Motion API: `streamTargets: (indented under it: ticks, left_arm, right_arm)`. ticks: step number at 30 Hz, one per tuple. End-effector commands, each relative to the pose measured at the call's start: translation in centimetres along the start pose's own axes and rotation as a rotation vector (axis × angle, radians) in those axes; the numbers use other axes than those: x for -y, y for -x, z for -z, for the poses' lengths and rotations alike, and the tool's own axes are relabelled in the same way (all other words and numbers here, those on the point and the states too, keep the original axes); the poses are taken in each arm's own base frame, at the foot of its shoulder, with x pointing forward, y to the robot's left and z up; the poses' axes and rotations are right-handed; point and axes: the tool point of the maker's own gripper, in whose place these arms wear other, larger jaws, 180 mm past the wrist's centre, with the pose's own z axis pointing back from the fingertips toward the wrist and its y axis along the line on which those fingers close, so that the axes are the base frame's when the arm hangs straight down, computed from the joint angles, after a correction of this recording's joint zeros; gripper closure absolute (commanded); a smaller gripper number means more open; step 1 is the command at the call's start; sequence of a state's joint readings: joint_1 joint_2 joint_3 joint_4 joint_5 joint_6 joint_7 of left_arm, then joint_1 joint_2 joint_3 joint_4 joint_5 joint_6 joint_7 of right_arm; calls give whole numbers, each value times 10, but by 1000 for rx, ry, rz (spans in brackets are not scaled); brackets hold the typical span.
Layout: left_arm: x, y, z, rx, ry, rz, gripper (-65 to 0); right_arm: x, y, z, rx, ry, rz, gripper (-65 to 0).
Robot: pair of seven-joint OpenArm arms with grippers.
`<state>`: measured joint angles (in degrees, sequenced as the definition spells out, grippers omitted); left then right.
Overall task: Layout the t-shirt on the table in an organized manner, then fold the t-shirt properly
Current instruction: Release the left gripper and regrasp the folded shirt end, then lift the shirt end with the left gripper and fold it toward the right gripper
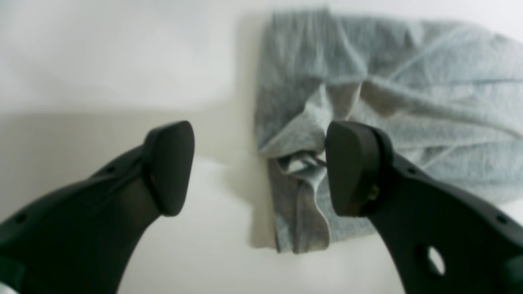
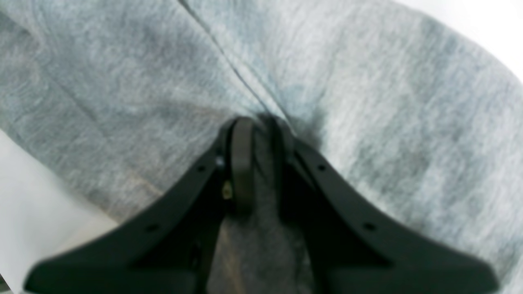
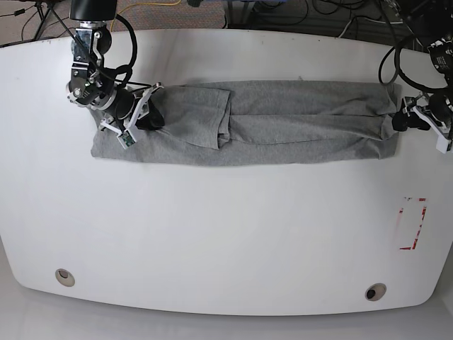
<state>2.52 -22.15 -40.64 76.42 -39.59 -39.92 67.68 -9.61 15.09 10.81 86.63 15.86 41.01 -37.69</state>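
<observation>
The heather-grey t-shirt (image 3: 283,120) lies as a long, narrow folded strip across the far half of the white table (image 3: 226,234). My right gripper (image 3: 151,117) is at the shirt's left part. In the right wrist view it (image 2: 259,122) is shut on a pinch of the grey fabric (image 2: 367,102). My left gripper (image 3: 398,122) is at the shirt's right end. In the left wrist view it (image 1: 261,167) is open well above the table, one finger (image 1: 351,167) over the bunched corner of the shirt (image 1: 388,81), the other finger (image 1: 171,167) over bare table.
A red tape rectangle (image 3: 413,224) marks the table's right side. Two round grommets (image 3: 64,276) (image 3: 375,291) sit near the front edge. Cables (image 3: 340,18) lie on the floor behind the table's far edge.
</observation>
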Motion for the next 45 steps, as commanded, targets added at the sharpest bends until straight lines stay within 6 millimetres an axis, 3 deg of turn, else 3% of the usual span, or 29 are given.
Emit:
streamTargets:
  ticks: [1, 15, 18, 23, 26, 32, 39, 45]
  left_arm:
    - [7, -20, 0, 40, 21, 43, -478]
    - [29, 11, 30, -53, 100, 6, -463]
    - [39, 16, 37, -90, 124, 39, -367]
    - [59, 27, 48, -150, 166, 99, -86]
    - [64, 28, 51, -167, 167, 125, -38]
    - [70, -6, 34, -93, 96, 268, -36]
    - [115, -42, -4, 40, 29, 518, -36]
    - [162, -47, -14, 44, 62, 701, -36]
  right_arm:
    - [12, 36, -5, -176, 56, -33, -87]
    - [13, 36, -5, -175, 58, -32, -87]
    - [13, 36, -5, -174, 58, -30, -87]
    - [9, 32, -5, -148, 40, -8, -87]
    - [6, 28, -4, -126, 23, 11, -87]
    - [6, 26, -4, -120, 20, 15, -87]
    - [6, 28, -4, -123, 20, 16, -87]
    - [7, 28, -4, -124, 21, 15, -87]
